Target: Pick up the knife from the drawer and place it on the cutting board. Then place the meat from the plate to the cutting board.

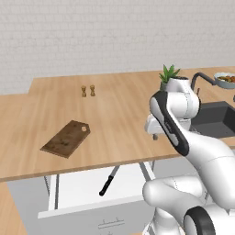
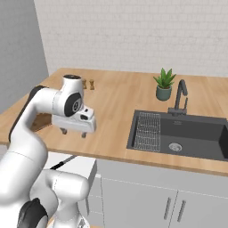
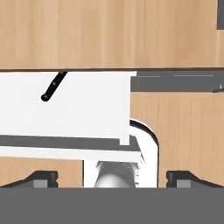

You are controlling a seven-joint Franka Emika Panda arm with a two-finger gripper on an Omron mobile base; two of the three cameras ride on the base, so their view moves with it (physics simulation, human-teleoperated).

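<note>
Below the worktop edge: drawer pulled out, white, shallow, pale grey front panel. Inside, toward its middle: knife, slim, black handle nearest the front, grey blade running back under the worktop lip; seen from the hand view as a thin dark diagonal on the white drawer floor. On the worktop, left of the arm: board, dark brown wood, rectangular, hole by one clipped corner, bare. Above the worktop near its front edge: gripper, pointing down, jaws spread wide, holding nothing. Far right, beyond the sink: bowl with coloured contents. No legible writing or labels anywhere.
</note>
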